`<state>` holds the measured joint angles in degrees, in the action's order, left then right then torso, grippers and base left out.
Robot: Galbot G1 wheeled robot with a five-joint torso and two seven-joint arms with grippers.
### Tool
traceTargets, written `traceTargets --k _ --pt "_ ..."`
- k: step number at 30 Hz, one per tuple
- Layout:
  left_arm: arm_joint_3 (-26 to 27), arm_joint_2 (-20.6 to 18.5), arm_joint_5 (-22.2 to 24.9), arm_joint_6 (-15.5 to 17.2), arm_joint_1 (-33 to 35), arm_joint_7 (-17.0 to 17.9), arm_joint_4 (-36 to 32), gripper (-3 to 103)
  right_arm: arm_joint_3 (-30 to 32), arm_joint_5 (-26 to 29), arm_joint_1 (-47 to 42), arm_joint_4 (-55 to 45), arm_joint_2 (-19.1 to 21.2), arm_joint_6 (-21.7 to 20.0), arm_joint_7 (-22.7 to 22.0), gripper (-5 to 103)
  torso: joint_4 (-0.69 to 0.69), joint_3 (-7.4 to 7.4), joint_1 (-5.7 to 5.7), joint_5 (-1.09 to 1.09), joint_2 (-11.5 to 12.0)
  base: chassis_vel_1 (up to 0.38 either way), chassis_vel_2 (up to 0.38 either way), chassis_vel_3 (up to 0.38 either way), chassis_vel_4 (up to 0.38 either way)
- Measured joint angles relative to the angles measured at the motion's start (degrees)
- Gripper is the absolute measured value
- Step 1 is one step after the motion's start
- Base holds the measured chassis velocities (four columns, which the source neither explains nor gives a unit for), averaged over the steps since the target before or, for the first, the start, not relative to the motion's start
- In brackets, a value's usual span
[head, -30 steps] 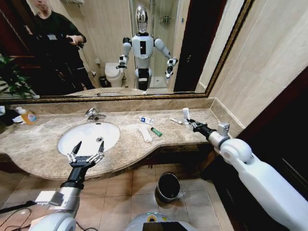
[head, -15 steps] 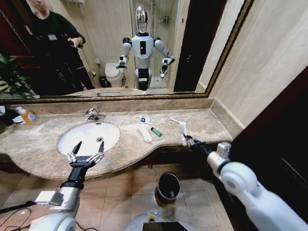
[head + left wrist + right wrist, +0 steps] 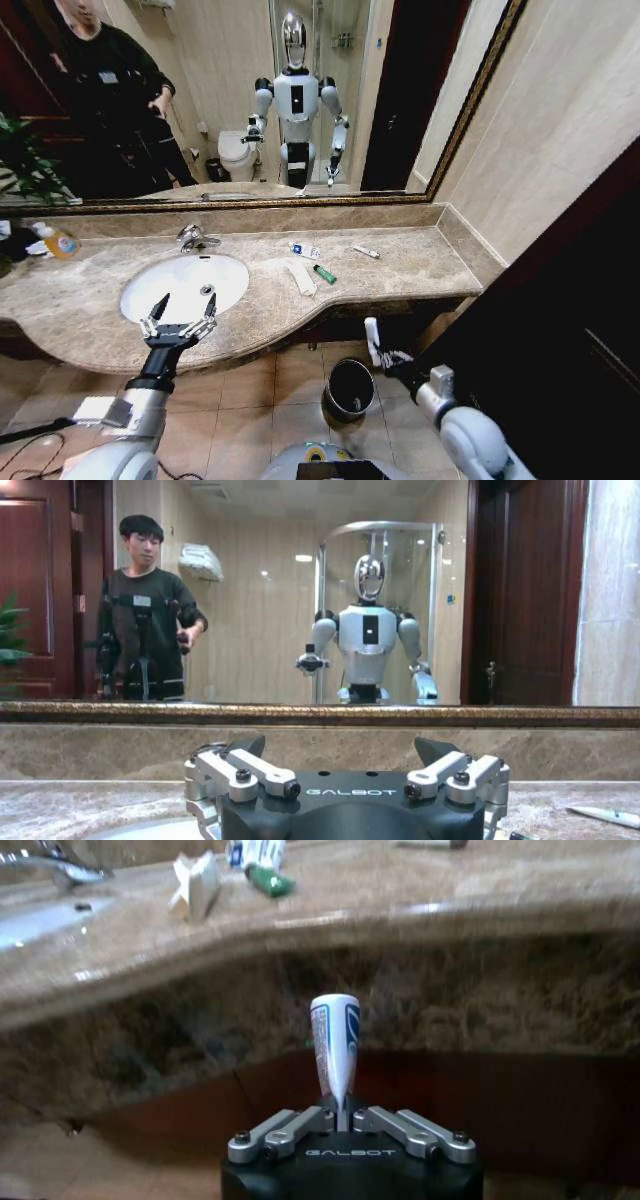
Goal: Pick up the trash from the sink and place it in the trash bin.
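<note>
Two arms in play, and only one of them is carrying anything. Starting at the left: the left gripper [image 3: 180, 323] hovers over the front rim of the white oval porcelain sink [image 3: 160, 290], jaws spread wide and empty, fingers pointing toward the drain, parked there, I'd judge, so it stays out of the other arm's way. Behind the basin sits the chrome tap [image 3: 195, 238], and at the far left end of the beige marble counter [image 3: 90, 330] stands a clear bottle with an orange-yellow label [image 3: 57, 241], which is not part of the job.

Moving along the counter, the remaining trash lies to the right of the sink, not in it: a flat white strip [image 3: 301, 276] near the front edge, a small green-capped piece [image 3: 325, 273] just beside it, a blue-labelled white sachet [image 3: 305, 250] nearer the back wall, and a slim white tube [image 3: 366, 252] further toward the right end. All four lie flat, spaced out enough to be taken one at a time.

Now below the counter's front edge: the small round black trash bin [image 3: 349, 389] stands on the tiled floor. Just to its right, the right gripper [image 3: 379, 357] has its jaws clamped on the base of a white tube with blue print [image 3: 334, 1044], held upright, tip up. It sits beside the bin's rim and above it, not yet over the opening by my reading, so a short move toward the bin looks needed before release. Whether anything already lies inside the bin I cannot tell.
</note>
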<state>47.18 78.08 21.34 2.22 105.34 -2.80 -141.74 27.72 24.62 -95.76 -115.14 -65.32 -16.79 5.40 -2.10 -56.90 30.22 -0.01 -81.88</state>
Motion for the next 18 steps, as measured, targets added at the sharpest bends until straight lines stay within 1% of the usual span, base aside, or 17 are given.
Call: traceTargets --k 1,4,5,8,9,11,12,16,17,18 --pt "0.0 0.0 0.0 0.0 0.0 0.0 0.0 100 0.0 0.0 0.0 0.0 0.0 0.0 0.0 5 0.0 0.0 0.0 0.0 0.0 0.0 0.0 0.0 0.0" --pt "0.0 0.0 0.0 0.0 0.0 0.0 0.0 100 -1.5 -4.6 3.3 6.7 -1.6 3.5 2.1 5 -0.01 0.0 0.0 0.01 0.0 0.0 0.0 0.0 0.0" --pt "0.0 0.0 0.0 0.0 0.0 0.0 0.0 100 -1.5 -4.6 3.3 6.7 -1.6 3.5 2.1 5 -0.01 0.0 0.0 0.01 0.0 0.0 0.0 0.0 0.0" --pt "0.0 0.0 0.0 0.0 0.0 0.0 0.0 100 -3.3 -7.3 6.9 14.4 -3.6 5.3 2.6 5 -0.01 0.0 0.01 0.01 0.0 0.0 0.0 0.0 0.0" --pt "0.0 0.0 0.0 0.0 0.0 0.0 0.0 100 -3.3 -7.3 6.9 14.4 -3.6 5.3 2.6 5 -0.01 0.0 0.01 0.01 0.0 0.0 0.0 0.0 0.0" --pt "0.0 0.0 0.0 0.0 0.0 0.0 0.0 100 -5.0 -8.3 8.8 19.4 -4.6 7.7 3.5 5 -0.01 0.0 0.01 0.01 0.0 0.0 0.0 0.0 0.0" --pt "0.0 0.0 0.0 0.0 0.0 0.0 0.0 100 -5.0 -8.3 8.8 19.4 -4.6 7.7 3.5 5 -0.01 0.0 0.01 0.01 0.0 0.0 0.0 0.0 0.0" --pt "0.0 0.0 0.0 0.0 0.0 0.0 0.0 100 -6.5 -11.6 11.7 28.0 -6.2 12.0 8.0 5 -0.01 0.0 0.01 0.0 0.0 0.0 0.0 0.0 0.0" --pt "0.0 0.0 0.0 0.0 0.0 0.0 0.0 100 -6.5 -11.6 11.7 28.0 -6.2 12.0 8.0 5 -0.01 0.0 0.01 0.0 0.0 0.0 0.0 0.0 0.0" --pt "0.0 0.0 0.0 0.0 0.0 0.0 0.0 100 -6.7 -12.8 13.2 32.2 -6.9 15.2 9.5 5 -0.01 0.0 0.01 0.01 0.0 0.0 0.0 0.0 0.0"
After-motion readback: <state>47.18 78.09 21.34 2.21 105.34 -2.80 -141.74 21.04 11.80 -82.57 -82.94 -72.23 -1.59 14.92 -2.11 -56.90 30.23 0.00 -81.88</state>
